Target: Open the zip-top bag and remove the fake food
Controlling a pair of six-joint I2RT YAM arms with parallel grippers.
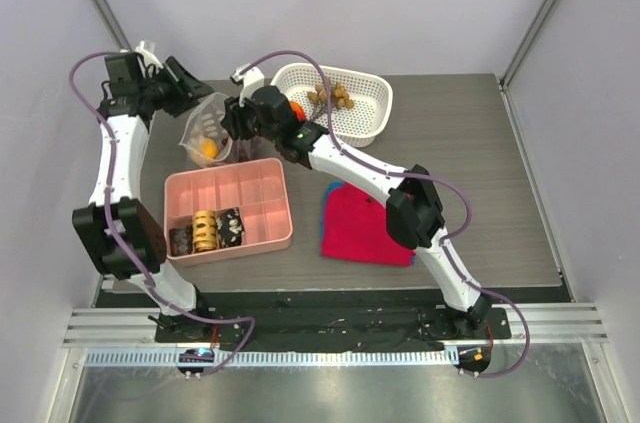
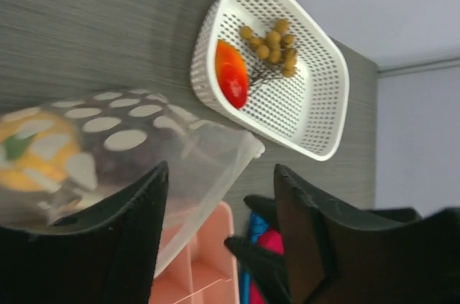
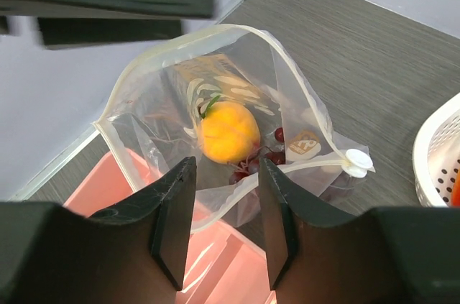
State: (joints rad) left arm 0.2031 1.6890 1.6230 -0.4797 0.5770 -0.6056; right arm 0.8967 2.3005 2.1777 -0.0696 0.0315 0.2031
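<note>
Step in hand: emptying, partly done. zip-top bag [image 3: 295, 103] sits at the rear-left of the counter [image 1: 470, 173], between the pink tray [image 1: 262, 193] and the back edge, mouth pulled wide, white slider [image 3: 357, 162] parked at one end of the strip. Still inside: orange-yellow fruit [image 3: 228, 131] near the middle, dark red cluster [image 3: 273, 154] just beside it, and a striped tan-whitish piece [image 3: 215, 81] behind. Already out: tan-brown ball cluster [image 2: 273, 47] and red piece [image 2: 232, 74], lying in the white mesh basket [image 1: 378, 103] at the back edge, right of the bag. left end effector [image 2: 221, 174]: jaws apart, nothing clamped, bag film lying beyond the fingers and the mouth rim running past the gap. right end effector [image 3: 226, 167]: jaws apart too, straddling the near rim right above the mouth, not pinching it as far as the wrist view shows. Next move, my read: the right goes down through the mouth and closes on the fruit; the bag looks unheld, so it may lift or slide with the piece unless the left pins the rim first. Writing: small tan tab [image 3: 305, 144] inside has a dark mark, too small to read; white oval print on the bag, no words; no brand legible.
</note>
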